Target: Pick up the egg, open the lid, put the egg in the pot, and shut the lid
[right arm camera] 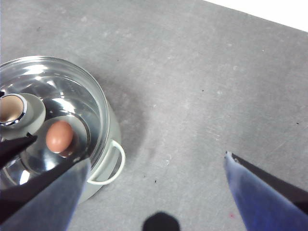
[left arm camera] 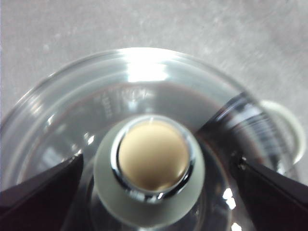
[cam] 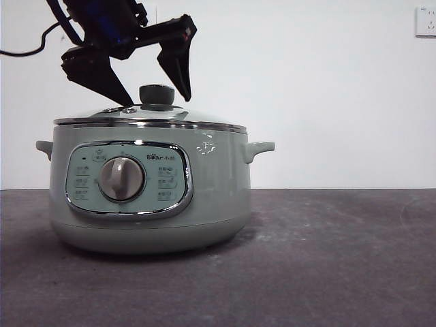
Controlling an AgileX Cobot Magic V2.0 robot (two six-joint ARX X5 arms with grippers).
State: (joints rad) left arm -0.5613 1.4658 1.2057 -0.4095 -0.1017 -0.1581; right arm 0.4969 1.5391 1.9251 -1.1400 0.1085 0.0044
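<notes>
Fingers (cam: 109, 78) apart over one lid (cam: 150, 116), one egg (right arm camera: 59, 136) inside one pot (cam: 218, 197)

Pot at frame left, lid on, egg inside, one gripper above the knob.

In the front view the pot (cam: 150, 197) stands at the left of the frame on the table (cam: 340, 259), with bare table to its right and a wall (cam: 306, 88) behind. The lid (cam: 146, 117) sits on the pot's rim. The left gripper (cam: 146, 92) hangs at upper left, directly over the lid, one jaw on each side of the knob (cam: 157, 95) and apart from it. In the right wrist view the egg (right arm camera: 59, 136) lies inside the pot, under the lid. The right gripper (right arm camera: 156, 192) is over the table beside the pot.
</notes>
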